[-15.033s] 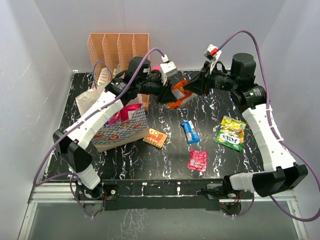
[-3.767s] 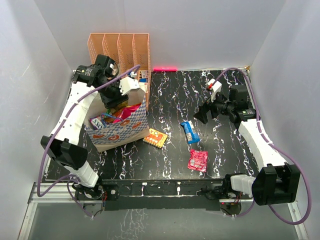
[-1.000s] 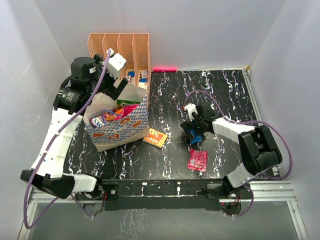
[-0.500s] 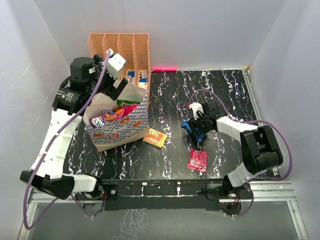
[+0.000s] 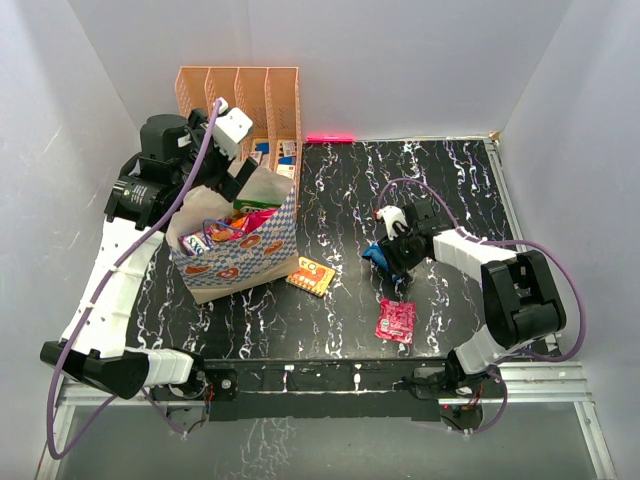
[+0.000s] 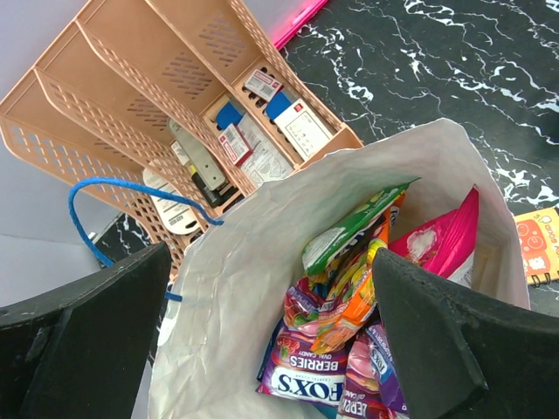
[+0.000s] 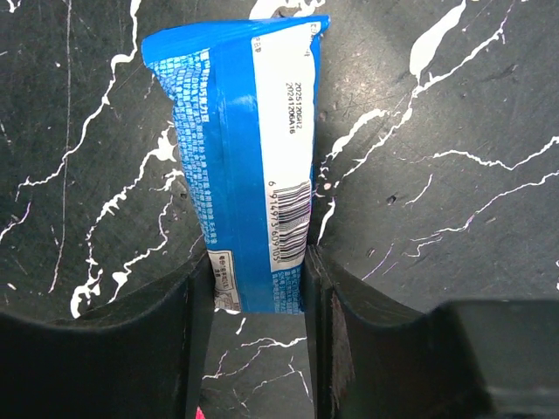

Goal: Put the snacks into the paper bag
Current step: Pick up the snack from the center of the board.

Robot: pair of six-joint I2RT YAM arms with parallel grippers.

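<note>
Our right gripper [image 7: 258, 284] pinches the blue packet [image 7: 236, 148] by its end, so it may slip; our left gripper [image 6: 271, 262] gapes over the bag [image 6: 223, 288].

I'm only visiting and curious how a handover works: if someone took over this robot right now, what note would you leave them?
Left end effector: open, empty, hanging over the mouth of the paper bag.
Right end effector: shut on the blue packet, with a finger pressing each long side.
Done: several packets are already inside the bag.
Left to do: bag the blue packet, then the pink packet nearer the arms, lying loose on the table.
</note>
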